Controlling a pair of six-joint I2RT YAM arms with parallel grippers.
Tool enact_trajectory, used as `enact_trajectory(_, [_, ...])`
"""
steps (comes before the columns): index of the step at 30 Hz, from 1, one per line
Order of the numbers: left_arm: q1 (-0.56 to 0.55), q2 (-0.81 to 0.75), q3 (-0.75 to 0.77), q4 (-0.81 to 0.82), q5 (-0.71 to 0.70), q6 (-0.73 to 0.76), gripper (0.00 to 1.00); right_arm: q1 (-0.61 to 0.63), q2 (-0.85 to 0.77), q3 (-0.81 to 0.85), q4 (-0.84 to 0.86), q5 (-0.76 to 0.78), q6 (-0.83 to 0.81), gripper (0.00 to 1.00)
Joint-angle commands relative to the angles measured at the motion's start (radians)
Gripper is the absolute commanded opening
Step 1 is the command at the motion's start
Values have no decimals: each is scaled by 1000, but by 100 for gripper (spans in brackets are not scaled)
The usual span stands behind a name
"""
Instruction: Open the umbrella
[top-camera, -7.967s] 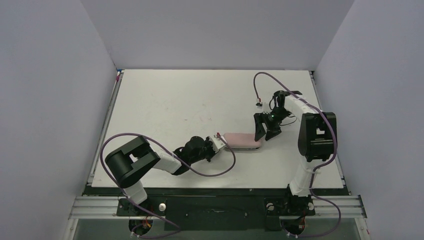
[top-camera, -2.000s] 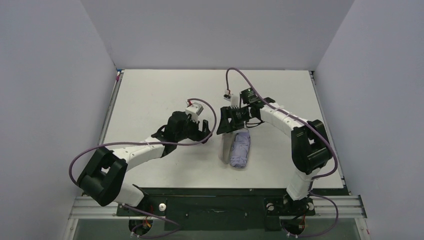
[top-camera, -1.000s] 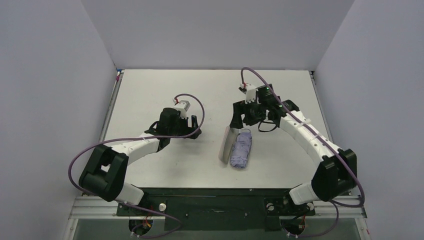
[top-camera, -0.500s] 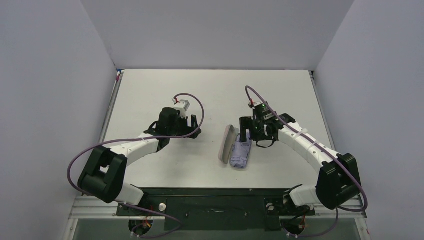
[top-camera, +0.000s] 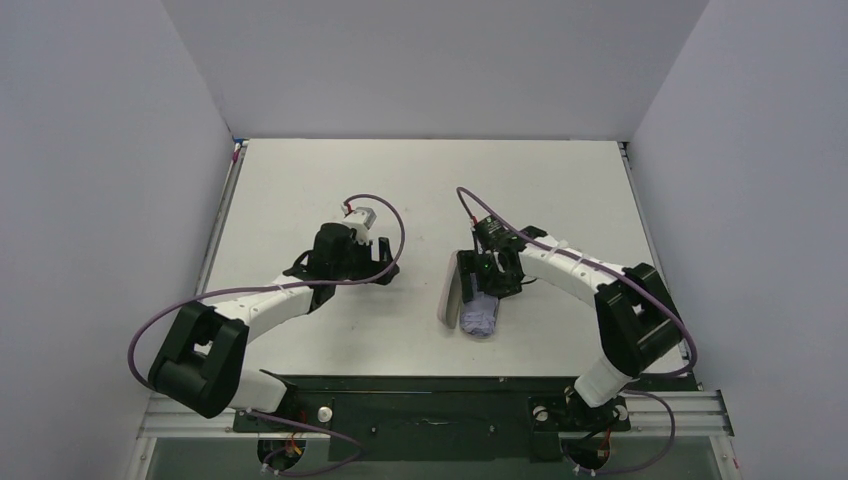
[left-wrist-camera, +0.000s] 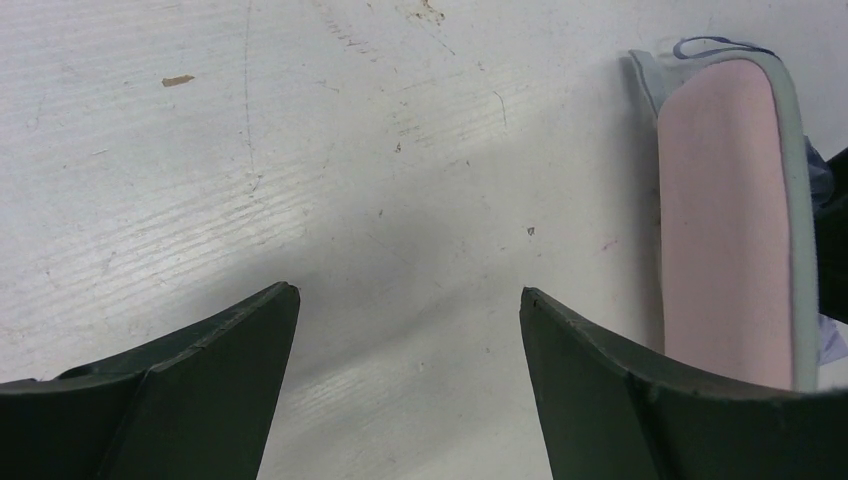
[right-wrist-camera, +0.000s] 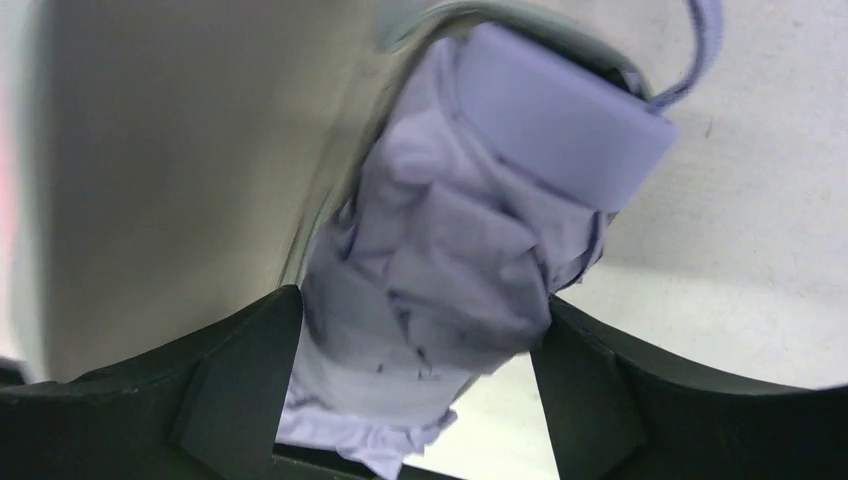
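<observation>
The umbrella (top-camera: 481, 318) lies folded on the table, a crumpled lilac bundle pointing toward the arms. In the right wrist view the umbrella (right-wrist-camera: 450, 250) fills the gap between my fingers, and its lilac handle (right-wrist-camera: 565, 110) and strap (right-wrist-camera: 700, 50) are at the far end. My right gripper (top-camera: 483, 280) (right-wrist-camera: 420, 300) stands open, straddling the bundle near its far end, fingers close against the fabric. My left gripper (top-camera: 383, 268) (left-wrist-camera: 408, 292) is open over bare table to the left, with nothing between its fingers.
The pale pink fabric sleeve (top-camera: 449, 293) (left-wrist-camera: 725, 220) lies right beside the umbrella on its left, its inner side (right-wrist-camera: 180, 180) close to my right gripper's left finger. White table (top-camera: 330, 180) with walls on three sides.
My right gripper has swung from behind the umbrella toward the arms and down, and now straddles its far end. The left arm has barely moved in the last second. Umbrella and sleeve lie as before.
</observation>
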Motion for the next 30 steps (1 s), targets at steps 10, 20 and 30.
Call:
enact_trajectory(10, [47,23,82,25,33,62,79,-91,196,140,-38,154,74,30])
enact_trajectory(20, [64,102,183,-18,66,176,81,-455,286,335,-97,207,-334,0])
enact_trajectory(30, [88,176,340,-151,130,261,97,-724,565,787,-300,62,-681,0])
